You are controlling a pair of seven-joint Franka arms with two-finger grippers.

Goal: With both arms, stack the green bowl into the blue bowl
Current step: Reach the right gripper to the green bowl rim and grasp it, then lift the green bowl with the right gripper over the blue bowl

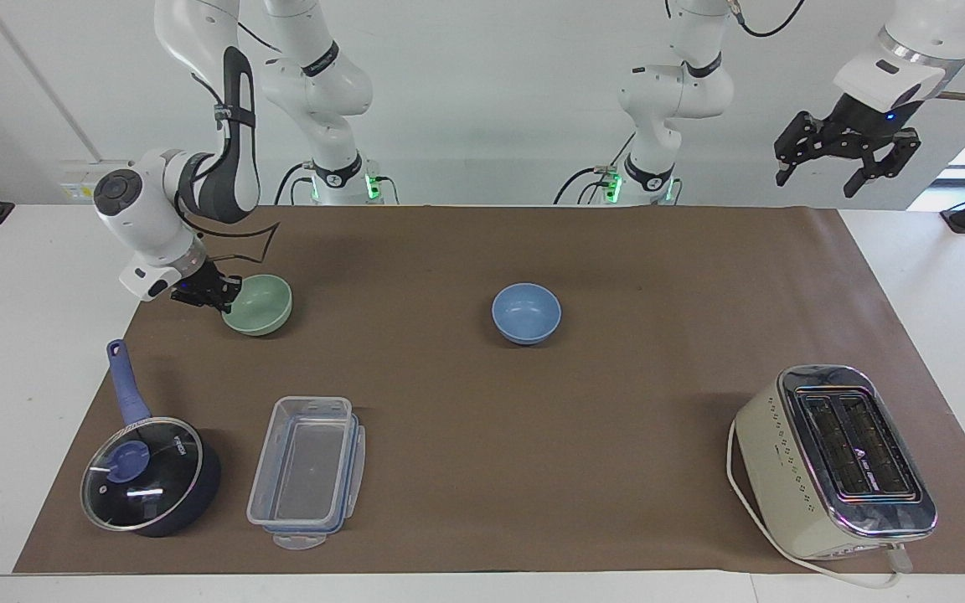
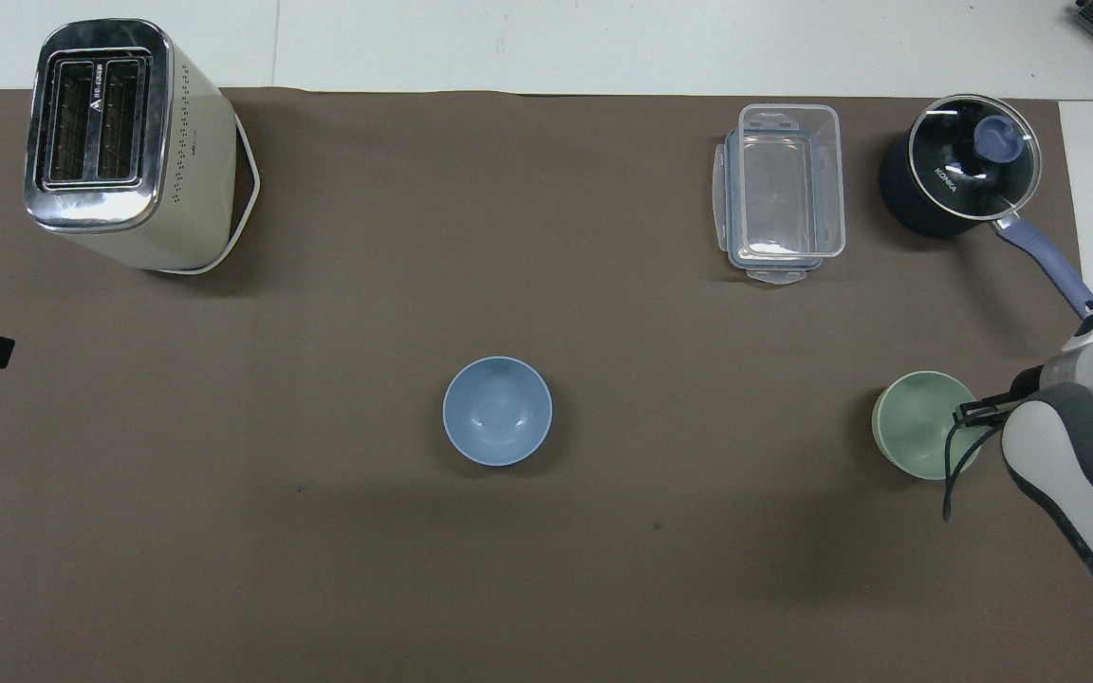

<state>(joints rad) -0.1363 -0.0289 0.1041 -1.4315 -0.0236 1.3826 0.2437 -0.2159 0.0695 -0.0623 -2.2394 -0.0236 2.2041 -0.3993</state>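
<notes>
Brown mat over a white table, and the right gripper [image 1: 219, 295] is pinched shut on the green bowl's [image 1: 258, 305] rim, near the right arm's end. Looks light, rigid, slick: rim's the place. Blue bowl [image 1: 526, 313] sits mid-mat; left gripper [image 1: 848, 151] waits aloft, open

A robotics lab set up to mimic a kitchen. Two white robot arms [image 1: 315, 92] are bolted at the edge of a white table [image 1: 30, 352] covered by a brown paper mat [image 1: 482, 469], against bare white walls, with cables running to their bases. On the mat sit kitchen things: a toaster [image 1: 834, 461], a lidded saucepan [image 1: 147, 477], a clear plastic box [image 1: 307, 473] and two small bowls [image 1: 526, 312].
</notes>
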